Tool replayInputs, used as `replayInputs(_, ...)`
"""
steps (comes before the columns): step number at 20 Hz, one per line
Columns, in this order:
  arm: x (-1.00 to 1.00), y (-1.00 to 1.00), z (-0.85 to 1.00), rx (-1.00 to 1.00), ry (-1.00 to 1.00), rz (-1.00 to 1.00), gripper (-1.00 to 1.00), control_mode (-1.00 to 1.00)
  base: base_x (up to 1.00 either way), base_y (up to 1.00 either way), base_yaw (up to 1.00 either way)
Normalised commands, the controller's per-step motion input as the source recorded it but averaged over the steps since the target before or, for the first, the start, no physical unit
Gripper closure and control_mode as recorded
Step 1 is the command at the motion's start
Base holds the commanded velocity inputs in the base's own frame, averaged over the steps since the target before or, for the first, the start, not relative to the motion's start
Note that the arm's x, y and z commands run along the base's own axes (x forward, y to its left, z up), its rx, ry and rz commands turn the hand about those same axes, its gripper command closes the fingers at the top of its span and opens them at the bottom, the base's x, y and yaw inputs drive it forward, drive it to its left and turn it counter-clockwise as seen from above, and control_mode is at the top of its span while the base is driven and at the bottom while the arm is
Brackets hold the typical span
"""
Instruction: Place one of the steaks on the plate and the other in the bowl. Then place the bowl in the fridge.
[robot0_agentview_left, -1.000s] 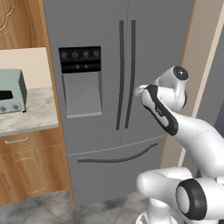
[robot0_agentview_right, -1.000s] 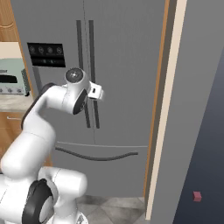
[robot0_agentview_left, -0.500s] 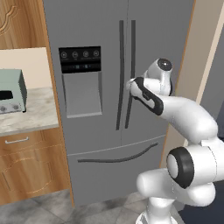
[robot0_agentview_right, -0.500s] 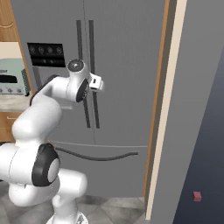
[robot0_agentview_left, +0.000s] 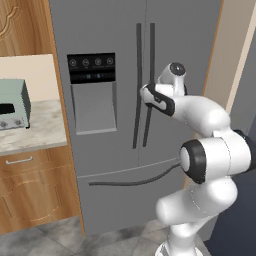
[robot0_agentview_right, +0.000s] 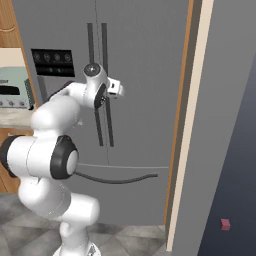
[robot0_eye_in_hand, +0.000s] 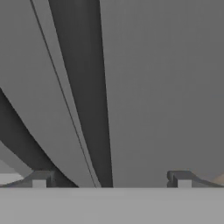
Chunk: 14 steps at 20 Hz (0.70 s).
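the tall grey metal french-door fridge (robot0_agentview_left: 115, 125) takes up the centre of the left base view and the left and middle of the right base view, both doors closed. its two long dark vertical handles (robot0_agentview_left: 144, 85) run side by side down the seam between the upper doors, their long axis straight up and down; a dark curved bar handle (robot0_agentview_left: 135, 180) lies across the lower drawer, running left to right. a black dispenser panel (robot0_agentview_left: 91, 68) sits on the left door, upper left of centre.

the white arm's two-finger gripper (robot0_eye_in_hand: 111, 177) is right in front of the vertical handles, about halfway down them. in the hand view its fingertips (robot0_eye_in_hand: 40, 178) stand wide apart, released, holding nothing; one dark handle passes upward between them, leaning slightly left, with the door seam just beside it.

to the left of the fridge a wood panel edge meets a pale stone counter (robot0_agentview_left: 35, 132) carrying a pale green toaster oven (robot0_agentview_left: 11, 104). in the right base view a tan wall edge (robot0_agentview_right: 186, 125) borders the fridge's right side closely, then a grey wall; tiled floor (robot0_agentview_right: 130, 240) lies open below.
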Motion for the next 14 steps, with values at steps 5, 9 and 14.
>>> replayInputs(5,0.41,0.00,-0.05,0.00,-0.07,0.00,-1.00,-1.00,0.00,0.00,0.00)
replayInputs(9,0.56,0.00,0.00,0.00,0.00,0.00,-1.00,-1.00,0.00,0.00,0.00)
replayInputs(14,0.48,0.00,0.00,0.00,0.00,0.00,-1.00,-1.00,0.00,0.00,0.00)
